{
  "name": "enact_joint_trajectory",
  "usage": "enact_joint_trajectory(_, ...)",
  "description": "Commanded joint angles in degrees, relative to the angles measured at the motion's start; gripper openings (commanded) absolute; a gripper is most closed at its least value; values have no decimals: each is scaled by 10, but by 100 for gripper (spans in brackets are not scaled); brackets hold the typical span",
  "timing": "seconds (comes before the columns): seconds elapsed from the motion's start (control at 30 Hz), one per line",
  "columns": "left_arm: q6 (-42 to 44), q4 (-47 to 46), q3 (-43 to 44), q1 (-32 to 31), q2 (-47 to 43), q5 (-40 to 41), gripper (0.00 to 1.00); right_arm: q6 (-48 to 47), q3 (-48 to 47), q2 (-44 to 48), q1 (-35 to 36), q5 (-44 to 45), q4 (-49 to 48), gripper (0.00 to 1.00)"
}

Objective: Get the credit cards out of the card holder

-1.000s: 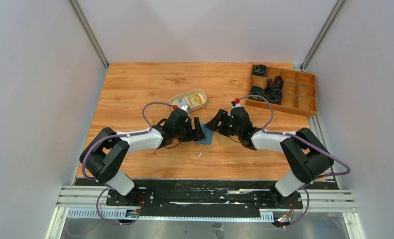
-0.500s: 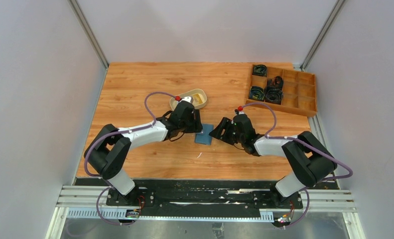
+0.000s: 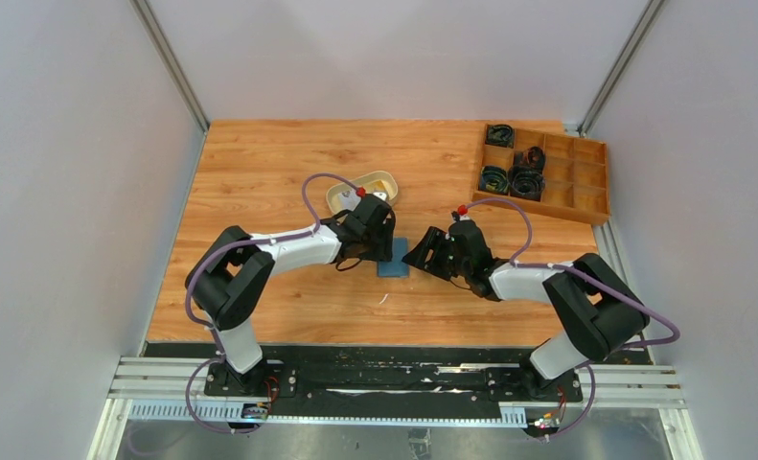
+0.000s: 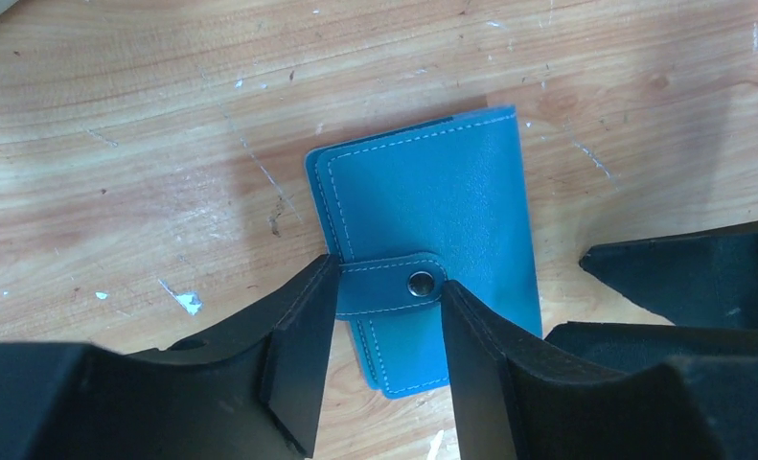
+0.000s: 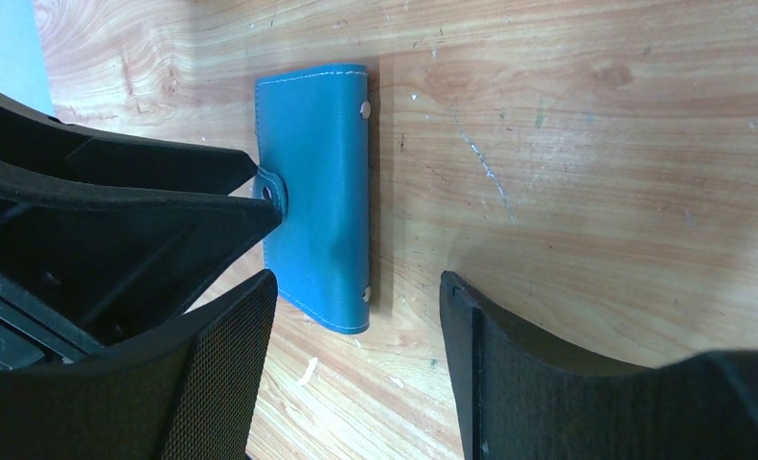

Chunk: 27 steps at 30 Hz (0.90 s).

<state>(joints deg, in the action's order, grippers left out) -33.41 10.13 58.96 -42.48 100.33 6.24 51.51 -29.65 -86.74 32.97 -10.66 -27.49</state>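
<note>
The card holder [image 3: 392, 267] is a blue wallet lying flat and closed on the wooden table, its tab snapped shut. It also shows in the left wrist view [image 4: 432, 201] and the right wrist view [image 5: 317, 211]. No credit cards show; the wallet's inside is hidden. My left gripper [image 3: 385, 251] hangs low over the wallet's left part; in its own view [image 4: 386, 283] the jaws are open and straddle the tab, one finger at each end. My right gripper [image 3: 416, 255] is open just right of the wallet, with its fingers [image 5: 231, 374] spread at the wallet's near corner.
A cream oval tray [image 3: 339, 195] lies just behind the left wrist, partly covered by it. A wooden compartment box [image 3: 585, 177] with black items stands at the back right. The left gripper's body [image 5: 116, 211] fills the right wrist view's left side.
My left gripper has moved back a little and stayed low over the wallet. My right gripper moved across a little and came down and has held still since. The wallet has stayed put.
</note>
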Motion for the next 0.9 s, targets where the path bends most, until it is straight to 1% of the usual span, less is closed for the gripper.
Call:
enact_joint_trajectory(0.0,6,36,13,-5,6,6,51,3,13,-16,-5,-4,19,67)
enact_joint_trajectory(0.27,15,60,34,-24,29,25,47,5,15,-23,-5,-8,17,67)
enact_joint_trajectory(0.33,15,66,42,-32,40,31,47,6,15,-24,-5,-9,16,67)
enact_joint_trajectory(0.47,14,70,46,-45,51,43,52,6,16,-25,-5,-11,16,67)
enact_joint_trajectory(0.6,16,69,45,-51,57,50,50,6,20,-25,-5,-13,14,67)
enact_joint_trajectory(0.67,17,68,42,-52,60,49,42,7,21,-25,-4,-14,12,67)
enact_joint_trajectory(0.77,18,66,39,-52,65,47,26,8,26,-25,-5,-14,9,67)
enact_joint_trajectory(0.83,17,64,36,-52,65,46,16,9,30,-23,-5,-14,6,67)
enact_joint_trajectory(0.87,17,64,35,-52,65,47,14,9,31,-23,-4,-15,6,67)
